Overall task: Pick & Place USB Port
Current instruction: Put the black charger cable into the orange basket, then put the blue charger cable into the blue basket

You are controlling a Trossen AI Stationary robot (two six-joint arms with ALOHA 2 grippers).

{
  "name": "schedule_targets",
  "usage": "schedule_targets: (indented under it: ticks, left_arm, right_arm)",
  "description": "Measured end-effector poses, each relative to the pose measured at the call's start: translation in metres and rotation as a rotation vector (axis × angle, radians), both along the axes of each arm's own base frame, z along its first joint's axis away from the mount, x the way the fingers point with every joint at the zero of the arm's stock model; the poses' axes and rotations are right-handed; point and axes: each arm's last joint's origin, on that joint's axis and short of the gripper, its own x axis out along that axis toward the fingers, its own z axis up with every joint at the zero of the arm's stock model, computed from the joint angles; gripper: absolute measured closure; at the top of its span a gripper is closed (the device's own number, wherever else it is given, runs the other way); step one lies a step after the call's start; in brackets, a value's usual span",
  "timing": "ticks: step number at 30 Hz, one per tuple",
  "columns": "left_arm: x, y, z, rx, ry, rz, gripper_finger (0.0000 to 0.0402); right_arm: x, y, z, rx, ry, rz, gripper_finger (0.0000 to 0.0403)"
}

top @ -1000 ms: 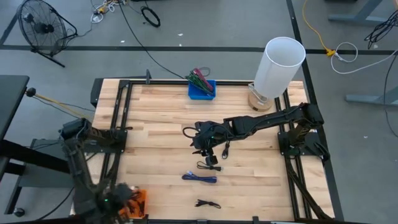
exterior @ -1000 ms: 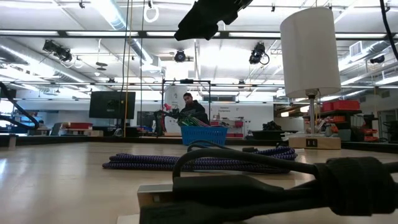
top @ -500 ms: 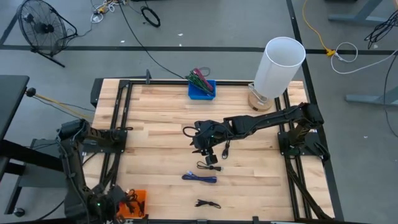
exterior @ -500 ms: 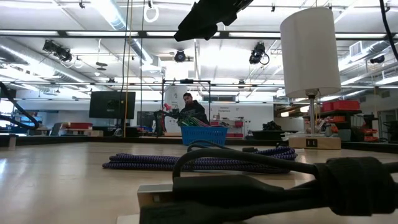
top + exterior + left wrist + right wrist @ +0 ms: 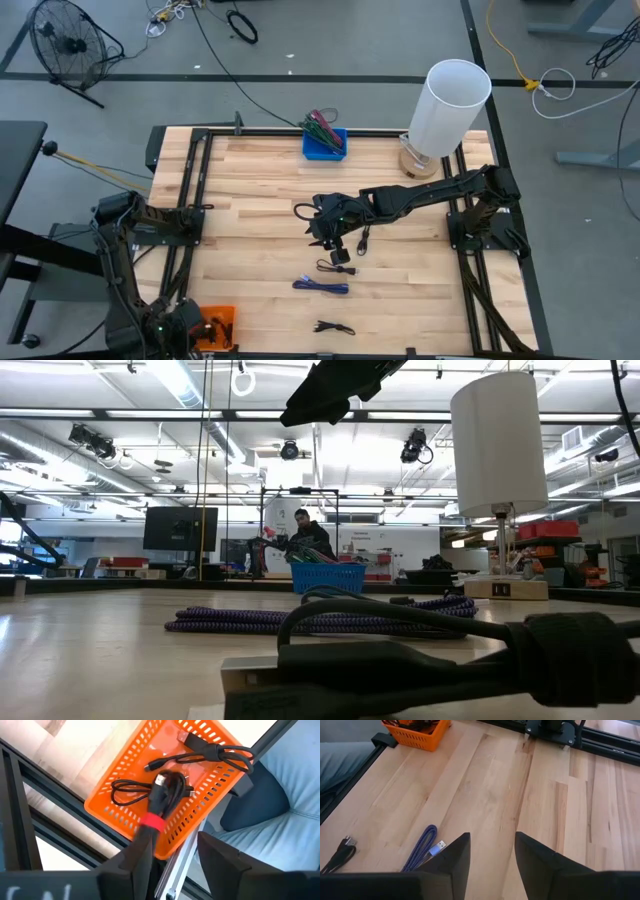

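An orange basket (image 5: 125,795) sits at the table's near left corner (image 5: 222,322) and holds three black USB cables. One is a bundle with a red band (image 5: 162,795); the others lie loose (image 5: 210,755). My left gripper (image 5: 172,860) hovers open over the basket (image 5: 195,328). My right gripper (image 5: 490,855) hangs open over the table's middle (image 5: 322,232) with nothing between its fingers. Below and near it lie two black cables (image 5: 338,263) (image 5: 364,240), a purple one (image 5: 320,287) and a black one by the near edge (image 5: 333,327). My left gripper stands open above the red-banded bundle. The bundle's near end (image 5: 145,832) runs up against one finger (image 5: 131,865); whether they touch I cannot tell. The rest of the bundle lies in the basket.
A blue basket of cables (image 5: 325,143) stands at the far edge, and a tall white cylinder on a wooden base (image 5: 450,105) at the far right. Black frame rails (image 5: 190,230) run along both sides. The purple cable (image 5: 420,852) lies ahead of my right gripper.
My left arm has shifted a little at the near left corner, and more of the orange basket shows beside it now. My right arm has kept still.
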Motion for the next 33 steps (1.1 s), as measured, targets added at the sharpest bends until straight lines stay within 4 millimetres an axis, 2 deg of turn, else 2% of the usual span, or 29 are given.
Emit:
schedule_targets:
  ticks: [5,10,16,23,28,33]
  left_arm:
    - [0.005,0.002,0.0,0.039,-0.066,-0.046,0.0234]
    - [0.027,0.02,0.001,0.213,-0.156,-0.188,0.0245]
    - [0.085,0.052,0.004,0.452,-0.332,-0.275,0.0261]
    - [0.163,0.091,-0.007,0.506,-0.297,-0.526,0.0268]
    - [0.194,0.114,-0.026,0.518,-0.203,-0.617,0.0268]
    - [0.211,0.112,-0.052,0.533,-0.153,-0.724,0.0268]
  right_arm:
    - [0.0,0.0,0.0,0.0,0.0,0.0,0.0249]
    - [0.0,0.0,0.0,0.012,0.004,-0.011,0.0249]
    - [0.0,0.0,0.0,0.038,0.016,-0.034,0.0249]
    - [-0.002,0.0,-0.002,0.076,0.052,-0.071,0.0249]
    - [-0.004,0.002,-0.004,0.078,0.08,-0.071,0.0249]
    - [-0.004,0.003,-0.003,0.089,0.081,-0.08,0.0249]
